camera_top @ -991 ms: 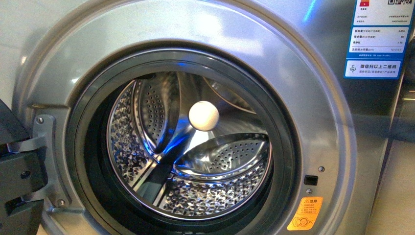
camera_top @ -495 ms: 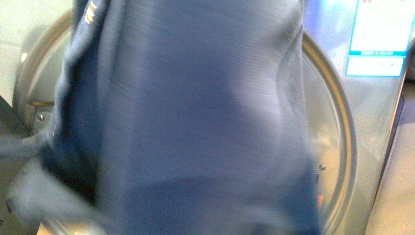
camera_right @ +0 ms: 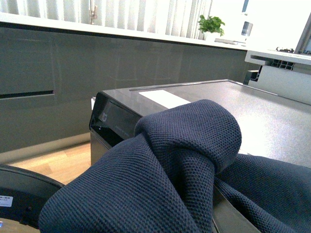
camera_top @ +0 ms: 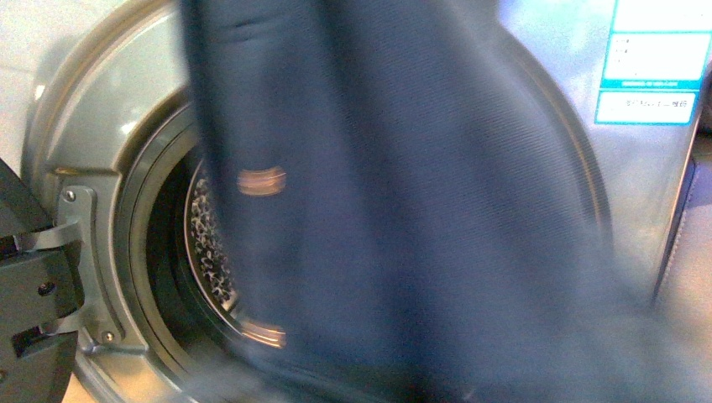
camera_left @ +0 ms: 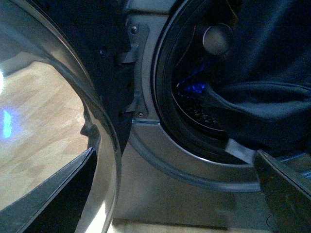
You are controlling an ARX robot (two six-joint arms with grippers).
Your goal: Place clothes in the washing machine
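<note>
Clothes (camera_top: 403, 210): limp, probably light (centre frame, masking washing machine (camera_top: 92, 143)); take bunched fold. Left gripper (camera_left: 175, 153) apart; right gripper hidden.

The washing machine (camera_left: 160, 160) stands on a pale wooden floor (camera_left: 165, 226).

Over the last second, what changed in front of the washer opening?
The clothes swung in front of the washing machine, at first covering the porthole's left and middle, then shifting right, so the left edge of the drum shows again. The machine and its open door stayed put.
</note>
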